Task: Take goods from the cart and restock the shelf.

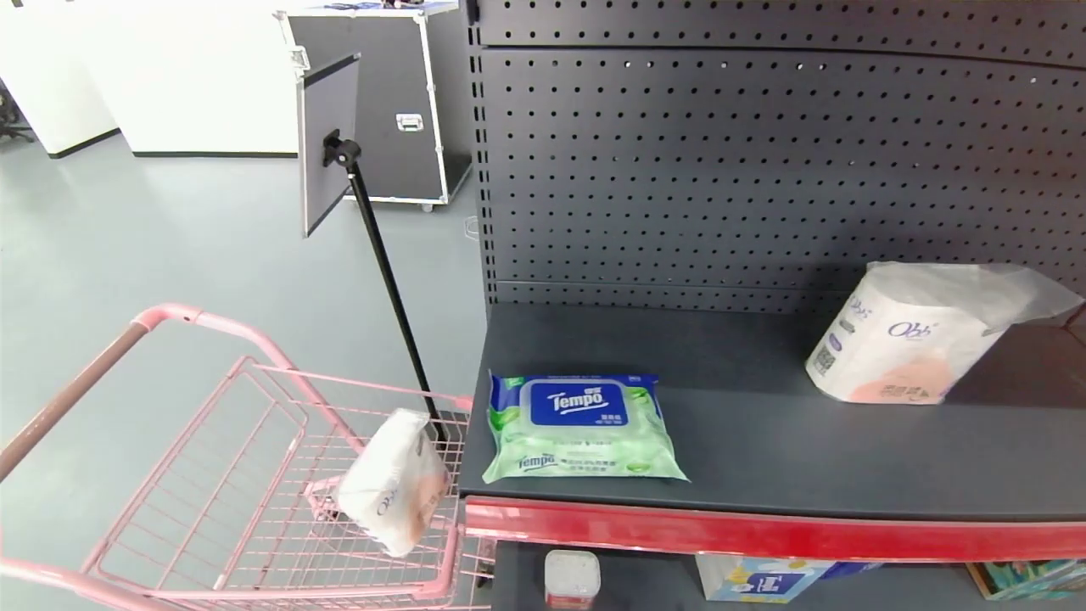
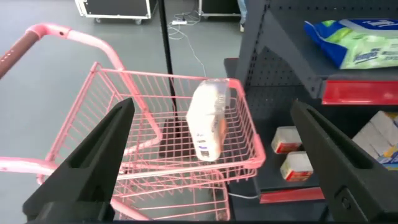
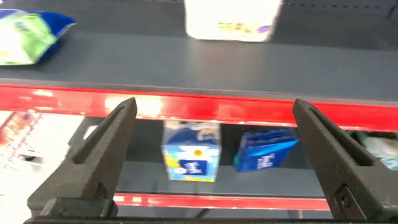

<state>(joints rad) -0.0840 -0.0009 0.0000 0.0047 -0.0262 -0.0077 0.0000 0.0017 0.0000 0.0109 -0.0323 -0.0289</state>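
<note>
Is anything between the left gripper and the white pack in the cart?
Nothing visible. The left gripper is open and faces the pink cart from above. The cart's top is open, and the white pack leans against the wire wall nearest the shelf, with no other goods around it.

Free room: shelf (image 1: 764, 424) bare between wipes pack (image 1: 581, 428) and roll pack (image 1: 908, 348). Left of wipes pack: stand pole (image 1: 389, 284), then open-topped cart (image 1: 170, 315) holding one tissue pack (image 1: 392, 492).

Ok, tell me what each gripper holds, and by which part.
Nothing is held. The left gripper is open facing the tissue pack in the pink cart; the right gripper is open facing the shelf's red edge.
</note>
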